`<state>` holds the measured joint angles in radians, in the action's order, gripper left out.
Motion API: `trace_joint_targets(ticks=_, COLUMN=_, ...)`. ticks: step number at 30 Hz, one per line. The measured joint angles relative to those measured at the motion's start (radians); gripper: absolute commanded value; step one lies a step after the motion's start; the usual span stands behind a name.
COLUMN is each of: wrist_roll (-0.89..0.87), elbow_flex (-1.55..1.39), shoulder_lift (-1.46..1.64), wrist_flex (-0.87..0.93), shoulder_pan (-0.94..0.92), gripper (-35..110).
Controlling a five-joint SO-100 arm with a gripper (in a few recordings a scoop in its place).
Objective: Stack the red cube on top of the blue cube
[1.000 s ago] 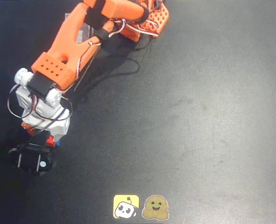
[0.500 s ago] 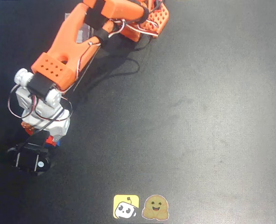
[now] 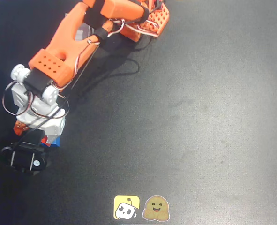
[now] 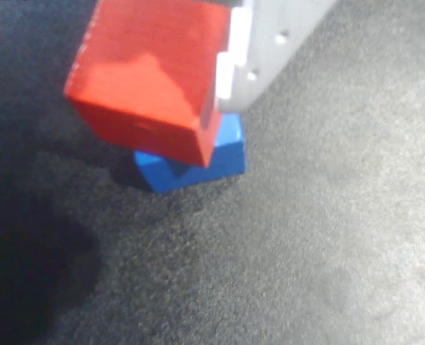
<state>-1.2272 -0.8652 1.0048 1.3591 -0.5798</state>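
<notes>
Surface: black mat [image 3: 199, 117], matte and faintly speckled, covering the table in the overhead view.
Arm: orange arm [image 3: 65, 44] with a white wrist section, reaching from the top of the overhead view down to the lower left.
Gripper: gripper [image 3: 44, 138] at the lower left of the overhead view, pointing down at the mat; a white finger [image 4: 270, 43] presses against the right face of the red cube in the wrist view. The opposing finger is hidden, but the jaws have opened wider, so a firm clamp on the cube is unlikely.
Red cube: red cube [image 4: 151, 75] tilted at the upper left of the wrist view, one corner lowest; a sliver shows under the wrist in the overhead view [image 3: 44, 139].
Blue cube: blue cube [image 4: 198, 162] on the mat, directly beneath the red cube and partly covered by it; whether the two touch cannot be told.
Stickers: yellow sticker [image 3: 126, 207] and round brown sticker [image 3: 156, 208] side by side at the bottom edge of the overhead view, well apart from the cubes.
Camera mount: black rounded part [image 3: 23, 159] just below the gripper.
</notes>
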Motion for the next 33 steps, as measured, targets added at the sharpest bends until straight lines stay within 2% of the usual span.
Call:
trace_joint_targets(ticks=11, wrist_roll=-0.072, elbow_flex=-0.018, shoulder_lift=0.025, wrist_flex=0.049, shoulder_pan=0.06, gripper=24)
trace_joint_targets(ticks=19, wrist_roll=-0.092, elbow_flex=-0.127, shoulder_lift=0.207, wrist_flex=0.012, shoulder_pan=0.15, gripper=22)
trace_joint_targets(ticks=24, wrist_roll=-0.092, elbow_flex=-0.407, shoulder_lift=0.434, wrist_flex=-0.11, shoulder_pan=0.172, gripper=0)
trace_joint_targets(ticks=33, wrist_roll=-0.101, elbow_flex=-1.118, shoulder_lift=0.851, wrist_flex=-0.514, shoulder_pan=0.272, gripper=0)
